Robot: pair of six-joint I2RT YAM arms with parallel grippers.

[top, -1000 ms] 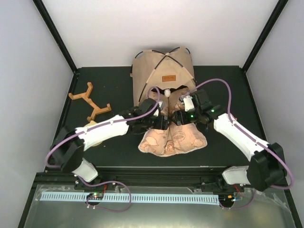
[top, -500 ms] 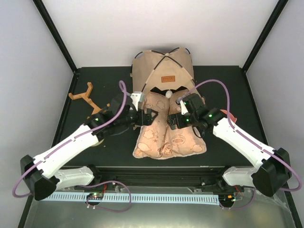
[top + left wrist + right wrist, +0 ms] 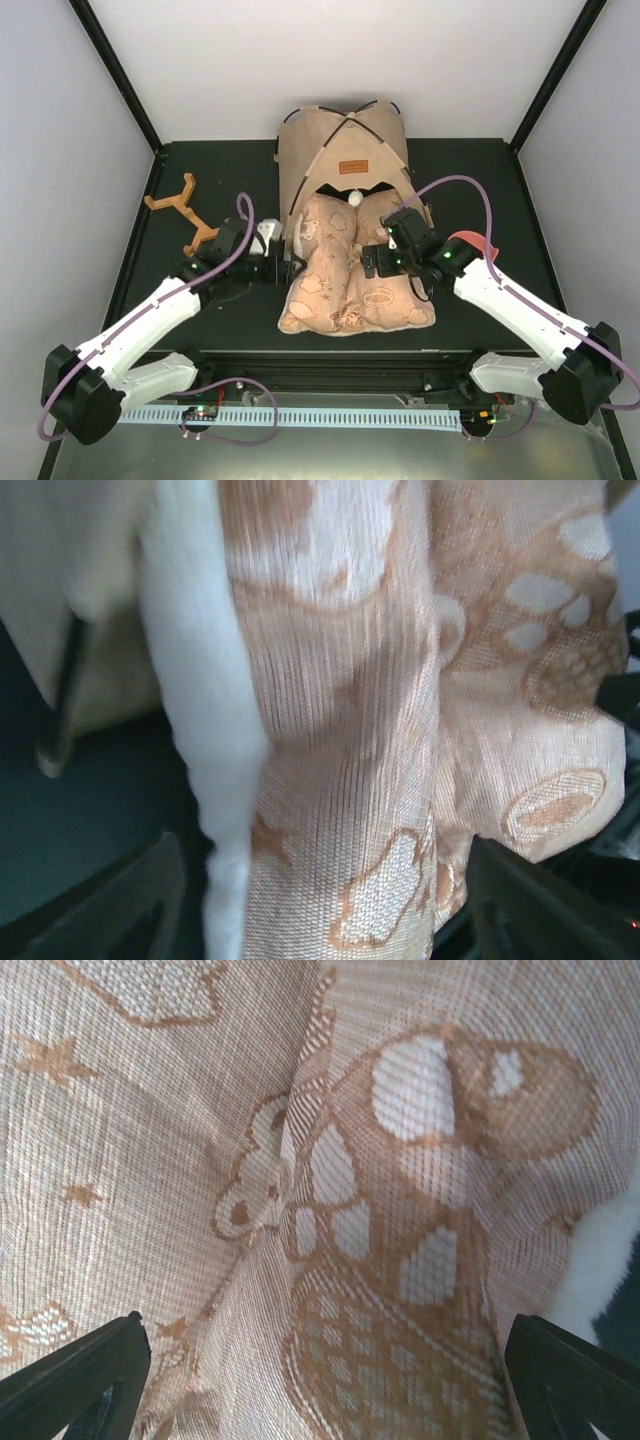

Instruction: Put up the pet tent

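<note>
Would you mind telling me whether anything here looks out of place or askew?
Yes: the patterned cushion is creased lengthwise down its middle and lies mostly outside the pet tent, only its far end reaching the opening, so it is not lying flat inside.

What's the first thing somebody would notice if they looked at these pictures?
The big beige patterned cushion lies in the middle of the black table, with the left hand and the right hand at its two sides. Behind it stands the tan pet tent, its dark opening facing the cushion. A forked wooden piece lies at the far left.
</note>
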